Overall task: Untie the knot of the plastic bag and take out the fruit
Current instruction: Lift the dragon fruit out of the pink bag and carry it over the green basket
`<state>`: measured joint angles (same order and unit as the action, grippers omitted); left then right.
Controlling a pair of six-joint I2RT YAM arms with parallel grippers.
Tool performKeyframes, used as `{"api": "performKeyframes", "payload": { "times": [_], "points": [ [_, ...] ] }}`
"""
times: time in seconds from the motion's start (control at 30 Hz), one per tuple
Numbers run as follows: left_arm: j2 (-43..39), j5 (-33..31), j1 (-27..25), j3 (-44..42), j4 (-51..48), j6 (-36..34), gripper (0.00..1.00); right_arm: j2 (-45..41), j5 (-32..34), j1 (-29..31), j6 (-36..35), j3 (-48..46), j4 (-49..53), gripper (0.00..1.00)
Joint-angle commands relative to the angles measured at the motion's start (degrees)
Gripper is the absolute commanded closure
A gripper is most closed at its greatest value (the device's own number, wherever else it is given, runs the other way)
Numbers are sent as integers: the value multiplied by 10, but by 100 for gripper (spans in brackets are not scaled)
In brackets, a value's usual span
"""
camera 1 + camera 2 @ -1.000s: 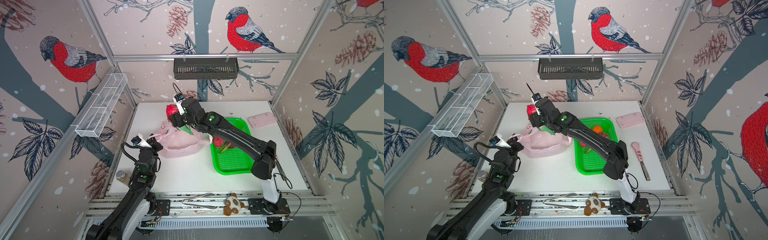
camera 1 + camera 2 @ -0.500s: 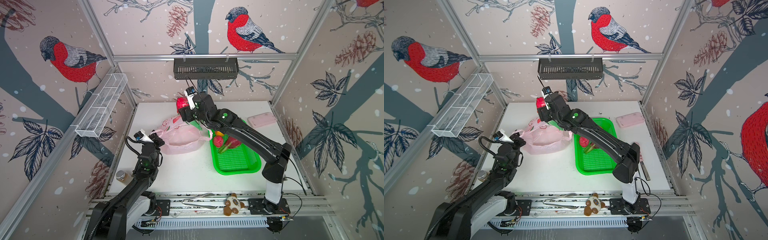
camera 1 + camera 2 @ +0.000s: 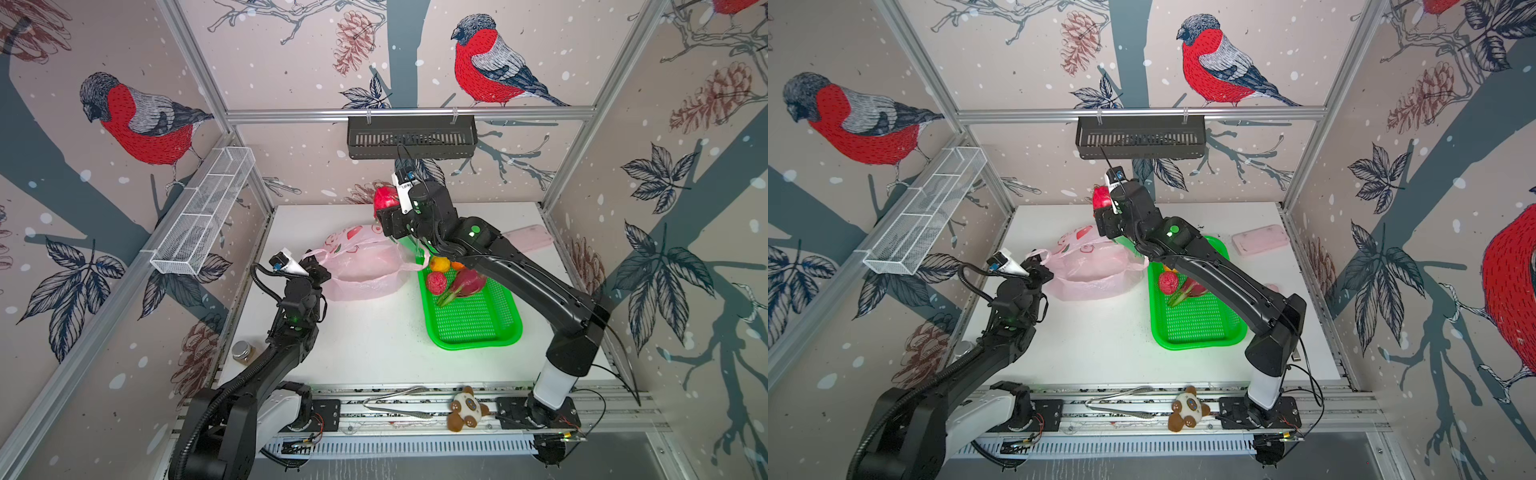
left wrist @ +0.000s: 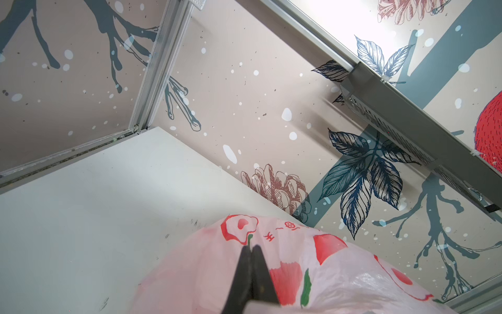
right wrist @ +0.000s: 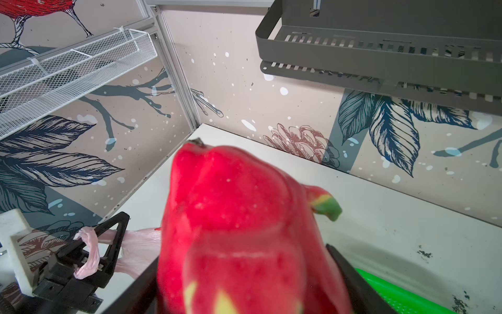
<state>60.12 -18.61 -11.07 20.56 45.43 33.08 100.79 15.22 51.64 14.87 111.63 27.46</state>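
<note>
Dragon fruit (image 3: 385,199) rides higher than before in a top view, clamped in the wide-spread right gripper (image 3: 385,210), clear of the plastic bag (image 3: 365,266). Nearer that arm's base, green tray (image 3: 478,343) holds citrus (image 3: 439,263), red ball (image 3: 435,282), second dragon fruit (image 3: 467,282). Left wrist view — left gripper (image 4: 252,252) pinched shut on the bag.

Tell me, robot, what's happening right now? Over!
Left gripper shut on bag handle. Right gripper holding dragon fruit, out of plastic bag. Nothing blocking the green tray.
</note>
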Motion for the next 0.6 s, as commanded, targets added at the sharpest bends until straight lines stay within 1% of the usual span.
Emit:
{"api": "performKeyframes", "payload": {
  "times": [0.0, 0.17, 0.23, 0.43, 0.57],
  "points": [
    [-11, -16, 1, 10, -29, 13, 88, -17, 19, -7, 0, -7, -48, 83],
    [-40, -22, 1, 14, -77, 16, 65, -38, 35, -15, 1, -31, -47, 83],
    [-48, -19, 1, 19, -94, 13, 59, -46, 43, -19, 1, -42, -45, 83],
    [-81, 3, 1, 28, -147, 10, 48, -78, 50, -35, 14, -97, -51, 83],
    [-105, 19, 1, 35, -179, 7, 43, -95, 49, -45, 23, -127, -55, 83]
  ]
}}
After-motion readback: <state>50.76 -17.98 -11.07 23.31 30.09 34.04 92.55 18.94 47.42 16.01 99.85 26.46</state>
